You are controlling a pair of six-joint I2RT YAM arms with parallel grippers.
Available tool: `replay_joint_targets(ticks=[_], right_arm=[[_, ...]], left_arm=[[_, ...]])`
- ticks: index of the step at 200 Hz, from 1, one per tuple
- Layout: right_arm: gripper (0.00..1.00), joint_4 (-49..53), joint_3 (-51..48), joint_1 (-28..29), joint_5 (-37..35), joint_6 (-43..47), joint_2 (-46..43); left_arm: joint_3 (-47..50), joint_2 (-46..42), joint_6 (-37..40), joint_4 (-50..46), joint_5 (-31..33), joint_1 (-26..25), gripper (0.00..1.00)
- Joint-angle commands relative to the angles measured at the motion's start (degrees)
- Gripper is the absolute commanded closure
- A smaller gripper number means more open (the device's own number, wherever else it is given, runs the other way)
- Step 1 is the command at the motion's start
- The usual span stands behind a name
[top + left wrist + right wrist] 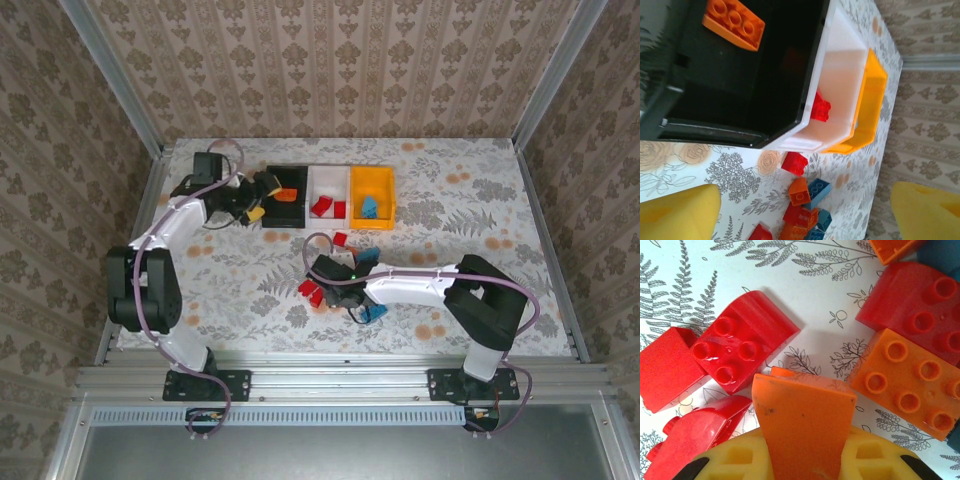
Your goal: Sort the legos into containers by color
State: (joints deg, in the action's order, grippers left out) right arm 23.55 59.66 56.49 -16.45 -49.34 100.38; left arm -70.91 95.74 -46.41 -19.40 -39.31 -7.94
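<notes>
Sorting is barely getting going: the black bin point(283, 224) is holding one orange brick point(733, 22), the white bin point(328, 170) reds point(322, 206), the yellow-orange bin point(372, 223) a blue point(369, 207), while the right tool point(802, 460) is gripping an orange piece point(800, 415) at the pile point(308, 290) on the bench point(450, 200) and the left tool point(260, 197) is gaping empty.

Table point(470, 210), floral-patterned cloth. At the far middle, three bins touching in a row:
- black rectangular plastic bin point(285, 217): one orange studded brick point(288, 195)
- white plastic bin point(328, 180): two red bricks point(322, 206)
- yellow-orange plastic bin point(372, 180): one light blue brick point(369, 207)

Left gripper point(262, 197): at the black bin's left wall. Right gripper point(322, 293): low among loose red bricks point(340, 239) and loose blue bricks point(367, 256), small orange brick point(324, 301) at its tip.
</notes>
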Motion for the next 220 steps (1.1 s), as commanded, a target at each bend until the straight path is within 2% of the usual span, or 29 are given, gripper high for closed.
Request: replay_joint_targets(ticks=[1,57,96,125,154,182,220], right_arm=[[0.8,3.1,0.7,0.2,-3.3,1.1,-2.0],[0.79,6.9,1.4,0.5,-6.3,2.6,-11.3],[0.79,8.4,10.4,0.0,-7.2,9.1,-9.1],[0.79,3.7,19.2,-2.7,-6.7,13.5,-3.0],[0.79,0.3,29.6,-6.2,-2.6,16.6,5.4],[0.79,0.3,40.8,-9.3,1.9,18.9,16.7],[0.78,4.9,59.1,-11.5,3.9,24.1,31.2]], left_arm=[[0.0,-2.6,-1.0,1.1,-1.7,1.8,0.1],[0.6,-4.1,-2.7,2.8,-3.0,7.1,0.1],[0.8,-4.1,-2.9,2.9,-2.8,10.8,0.1],[1.4,-3.5,-3.7,3.5,-2.8,12.6,0.1],[1.8,-2.9,-5.0,4.8,-3.8,13.1,0.1],[2.4,-2.6,-5.4,5.4,-3.7,12.8,0.1],[2.6,-2.1,-5.9,6.0,-4.0,11.9,0.1]])
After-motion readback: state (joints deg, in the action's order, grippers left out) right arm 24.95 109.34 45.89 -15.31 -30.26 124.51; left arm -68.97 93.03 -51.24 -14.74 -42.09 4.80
